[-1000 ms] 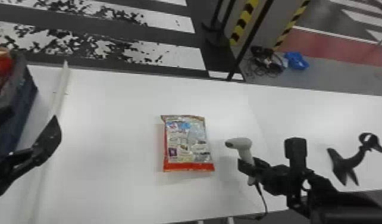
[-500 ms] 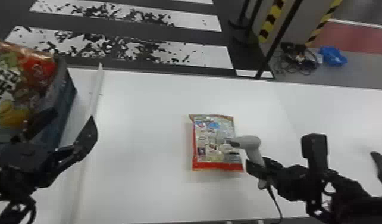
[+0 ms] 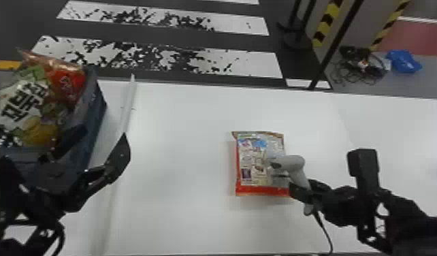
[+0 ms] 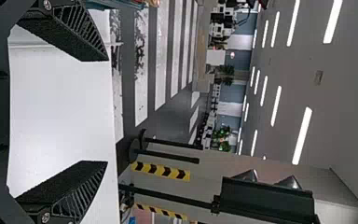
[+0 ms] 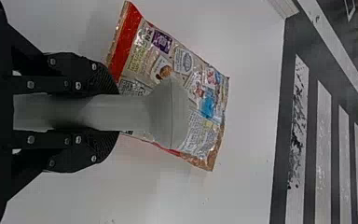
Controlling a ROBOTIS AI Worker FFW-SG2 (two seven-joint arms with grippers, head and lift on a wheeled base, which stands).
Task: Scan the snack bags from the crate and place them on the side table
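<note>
Nearest in, on the robot's right: black right jaws (image 5: 114,112), clenched round the handle of a pale grey plastic handheld scanner (image 5: 168,112), with a thin dark cable (image 3: 324,232) trailing back toward the near edge. Just beyond and leftward from there: a flat, silvery snack bag with a red band along its near end (image 3: 257,163), lying on the white desk (image 3: 180,153). Long axis running away from the robot, red end close, brownish end far. Scanner head pointing leftward in the head view, across that long axis rather than along it, with the bag's right side behind it; by the right wrist view, on a slant to the handle. Seemingly raised above the film, though impossible to tell by how much. Right arm clearly the nearer one, so probably scanning to do with this hand: likely best to keep the nose over the printed face, perhaps tilting it down a little, without brushing the bag out of line. Farther off, well to the left of the bag: black left jaws (image 4: 101,112), released, spread apart around nothing, beside a dark blue-grey crate (image 3: 95,112) with more bright snack bags (image 3: 27,105) on top. Much too far left to steady the bag without a sideways reach.
</note>
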